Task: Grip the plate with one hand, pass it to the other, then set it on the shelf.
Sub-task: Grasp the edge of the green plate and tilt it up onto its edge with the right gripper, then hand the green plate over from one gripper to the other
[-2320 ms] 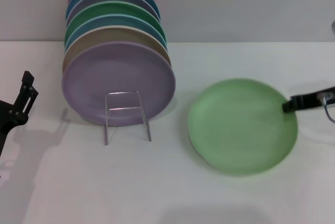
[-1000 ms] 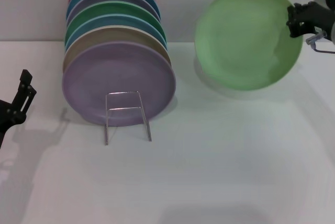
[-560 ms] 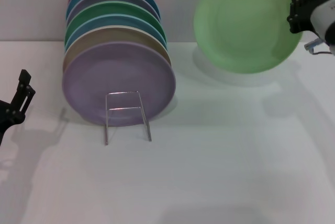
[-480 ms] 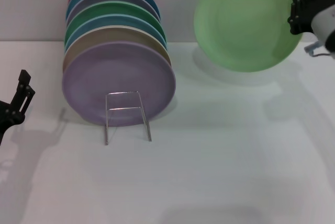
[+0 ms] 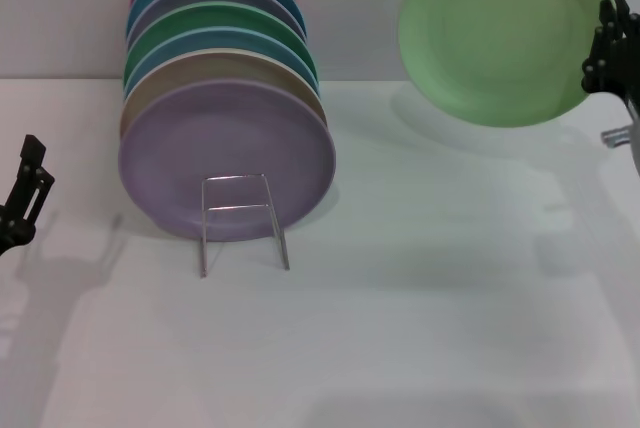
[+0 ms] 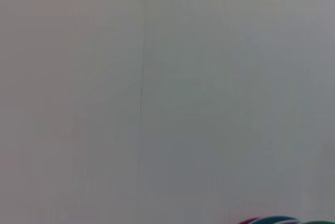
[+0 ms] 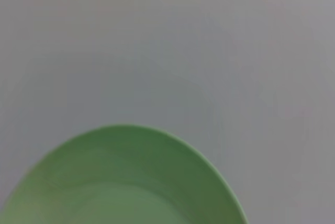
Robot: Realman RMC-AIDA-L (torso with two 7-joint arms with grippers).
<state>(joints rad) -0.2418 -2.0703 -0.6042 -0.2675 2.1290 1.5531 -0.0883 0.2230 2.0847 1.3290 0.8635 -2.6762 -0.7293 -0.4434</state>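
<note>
Gripping the pale green plate (image 5: pixel 495 33) by its right rim, the right end effector (image 5: pixel 604 48) holds it in the air, face toward the camera, above the far right of the white table (image 5: pixel 420 278). Well apart to the left, the silver wire shelf (image 5: pixel 243 220) props 7 coloured plates, a lavender plate (image 5: pixel 225 153) in front. The left end effector (image 5: pixel 22 198) waits at the table's left edge; its fingers can be made out.

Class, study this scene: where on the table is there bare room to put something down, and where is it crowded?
Bare: the tabletop right of the shelf, under the raised plate in the right end effector, and the near strip. Crowded: the back left, where the lavender plate fronts a row of plates, near the left end effector.
</note>
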